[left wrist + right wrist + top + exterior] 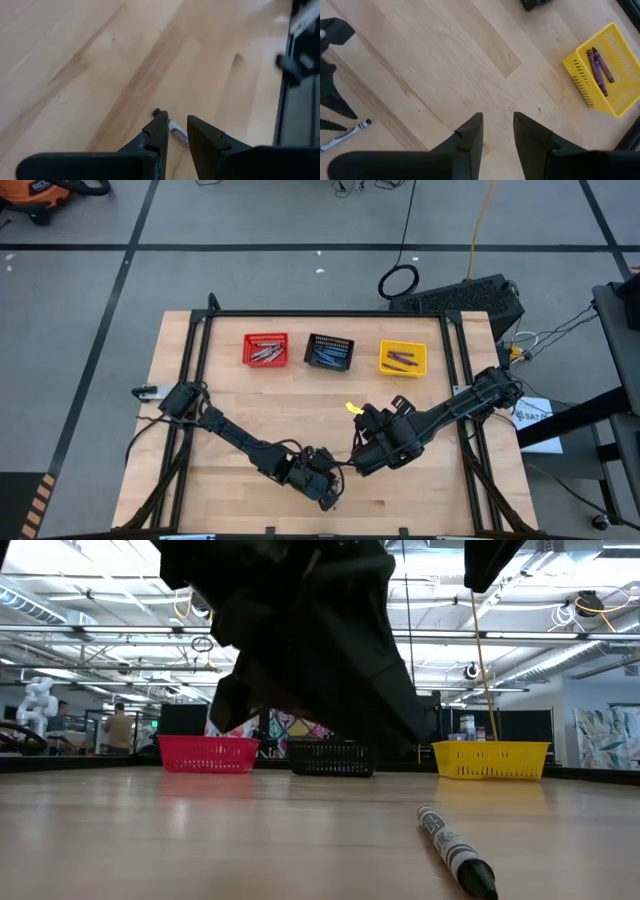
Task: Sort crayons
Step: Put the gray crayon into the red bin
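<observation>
Left gripper (328, 498) low in the frame of the high view, just left of centre, down close to the table (230, 395); fingers (159, 131) parted by a narrow gap, holding nothing, with a white marker (176, 133) lying on the wood right at the tips, seen through the gap in the left wrist view. Whether the tips touch it, cannot tell.

Same white marker (455, 849) lying flat in the lower right of the low view, black tip toward the camera, and at the lower left edge of the right wrist view (345, 135), beside the left arm's dark shape.

Right gripper (362, 465) just right of centre in the high view, near the left one, hanging over bare wood; fingers (470, 134) likewise a little apart, empty, touching nothing.

Three baskets in a row in the upper middle of the high view: red basket (265, 349) at left with grey crayons inside, black basket (329, 351) in the middle with blue ones, yellow basket (402, 358) at right with purple crayons (599, 69), plainly shown in the right wrist view, upper right
</observation>
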`<state>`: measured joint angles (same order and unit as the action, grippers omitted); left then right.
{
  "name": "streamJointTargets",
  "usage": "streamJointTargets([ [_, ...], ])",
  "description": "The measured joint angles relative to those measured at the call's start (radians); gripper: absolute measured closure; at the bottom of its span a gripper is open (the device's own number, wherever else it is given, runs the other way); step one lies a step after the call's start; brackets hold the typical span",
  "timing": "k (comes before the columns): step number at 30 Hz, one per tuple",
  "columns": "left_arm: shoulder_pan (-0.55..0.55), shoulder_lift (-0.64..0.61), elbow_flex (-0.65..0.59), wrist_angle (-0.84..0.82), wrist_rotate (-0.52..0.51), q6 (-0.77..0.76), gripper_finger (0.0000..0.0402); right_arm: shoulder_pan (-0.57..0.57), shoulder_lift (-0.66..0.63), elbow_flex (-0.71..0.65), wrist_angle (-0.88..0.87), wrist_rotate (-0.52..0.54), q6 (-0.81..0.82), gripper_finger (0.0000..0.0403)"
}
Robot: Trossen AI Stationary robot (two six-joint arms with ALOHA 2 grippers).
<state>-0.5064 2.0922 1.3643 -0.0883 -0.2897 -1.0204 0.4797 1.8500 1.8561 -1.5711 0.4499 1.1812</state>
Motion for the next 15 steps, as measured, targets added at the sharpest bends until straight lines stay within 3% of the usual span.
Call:
streamJointTargets([
  [3,-0.004,0.000,0.000,-0.001,0.048,0.165,0.0324,0.000,0.000,0.000,0.000,-0.001,0.000,0.0307],
  [8,-0.007,0.000,0.000,-0.039,0.273,0.583,0.0324,0.008,0.000,0.000,0.000,-0.004,-0.003,0.0307],
  [15,-0.006,0.000,0.000,-0.057,0.306,0.937,0.0324,0.012,0.000,0.000,0.000,-0.003,-0.014,0.0307],
])
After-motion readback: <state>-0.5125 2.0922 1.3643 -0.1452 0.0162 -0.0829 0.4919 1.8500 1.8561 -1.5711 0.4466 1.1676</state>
